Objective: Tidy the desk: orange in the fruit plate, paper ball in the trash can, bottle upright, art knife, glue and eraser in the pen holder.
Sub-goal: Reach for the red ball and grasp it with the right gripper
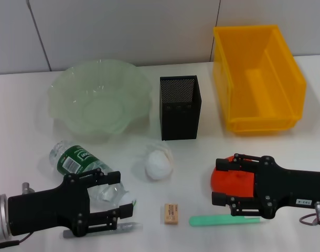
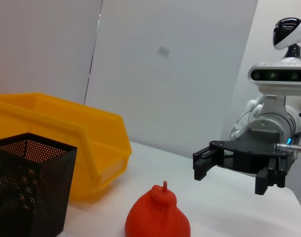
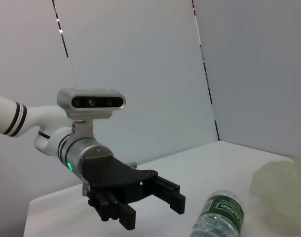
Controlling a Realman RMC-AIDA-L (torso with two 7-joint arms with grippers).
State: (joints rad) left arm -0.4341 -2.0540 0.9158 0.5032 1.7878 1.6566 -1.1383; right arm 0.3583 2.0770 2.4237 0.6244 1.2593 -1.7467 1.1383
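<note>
the right tool (image 1: 219, 180) is wide open above the orange (image 1: 232, 182); the left tool (image 1: 120, 193), also wide, is over the lying bottle (image 1: 86, 167) near the white desk's (image 1: 23, 105) front edge.

Trash can (image 1: 262, 84): glossy yellow plastic. Pen holder (image 1: 180, 107): black perforated metal mesh, matt. Fruit plate (image 1: 99, 100): translucent pale green glass. Under the left gripper (image 1: 115, 194), the bottle (image 1: 81, 161): clear plastic. Paper ball (image 1: 158, 164): crumpled white paper. Under the right gripper, the orange (image 1: 231, 181): matt.

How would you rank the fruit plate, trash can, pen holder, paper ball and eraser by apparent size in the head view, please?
1. Fruit plate and trash can: too alike to separate.
2. Pen holder.
3. Paper ball.
4. Eraser.
</note>
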